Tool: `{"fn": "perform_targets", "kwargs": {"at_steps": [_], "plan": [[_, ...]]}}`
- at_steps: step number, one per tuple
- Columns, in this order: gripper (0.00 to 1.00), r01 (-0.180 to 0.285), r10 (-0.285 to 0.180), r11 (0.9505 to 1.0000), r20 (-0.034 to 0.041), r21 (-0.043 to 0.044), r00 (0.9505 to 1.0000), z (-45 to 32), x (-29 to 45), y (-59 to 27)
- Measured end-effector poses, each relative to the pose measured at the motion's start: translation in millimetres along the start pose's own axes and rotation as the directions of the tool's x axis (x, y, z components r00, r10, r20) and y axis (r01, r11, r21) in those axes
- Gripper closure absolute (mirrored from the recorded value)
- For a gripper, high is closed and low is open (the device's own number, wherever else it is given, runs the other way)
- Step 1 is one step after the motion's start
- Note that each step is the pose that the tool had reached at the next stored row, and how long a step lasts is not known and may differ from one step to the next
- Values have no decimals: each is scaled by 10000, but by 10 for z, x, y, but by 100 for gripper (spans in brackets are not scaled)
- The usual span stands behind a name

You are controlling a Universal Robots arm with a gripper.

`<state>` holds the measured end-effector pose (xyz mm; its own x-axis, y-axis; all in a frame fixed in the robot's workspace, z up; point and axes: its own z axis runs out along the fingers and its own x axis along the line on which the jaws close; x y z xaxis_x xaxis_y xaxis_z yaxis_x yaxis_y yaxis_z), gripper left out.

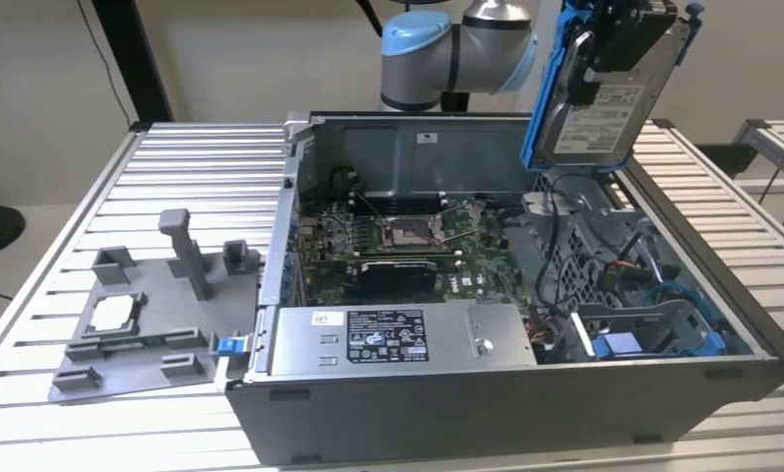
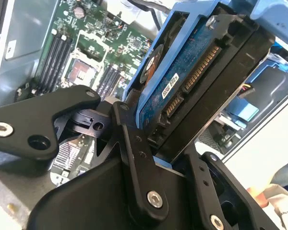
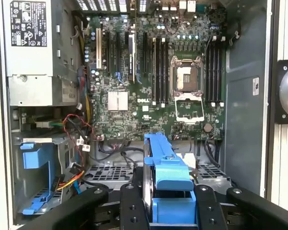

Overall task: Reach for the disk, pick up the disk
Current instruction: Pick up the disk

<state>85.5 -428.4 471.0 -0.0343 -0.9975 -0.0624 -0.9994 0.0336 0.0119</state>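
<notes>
Gripper (image 2: pixel 156 143) clamped on the disk (image 1: pixel 599 93), held upright above the open computer case (image 1: pixel 497 393) (clear of cables, blue frame outward).

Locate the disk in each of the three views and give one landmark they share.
Exterior view: the disk hangs tilted above the open computer case, clamped in the hand.
Second wrist view: disk runs diagonally, connector side showing.
First wrist view: its blue frame stands between the fingers.
Shared landmark: the motherboard's processor socket.
</notes>
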Motion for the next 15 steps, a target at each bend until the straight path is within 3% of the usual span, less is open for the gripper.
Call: {"fn": "perform_targets", "kwargs": {"at_steps": [15], "plan": [[100,-1,1,10000,-1,-7,10000,-9,181,-56]]}}
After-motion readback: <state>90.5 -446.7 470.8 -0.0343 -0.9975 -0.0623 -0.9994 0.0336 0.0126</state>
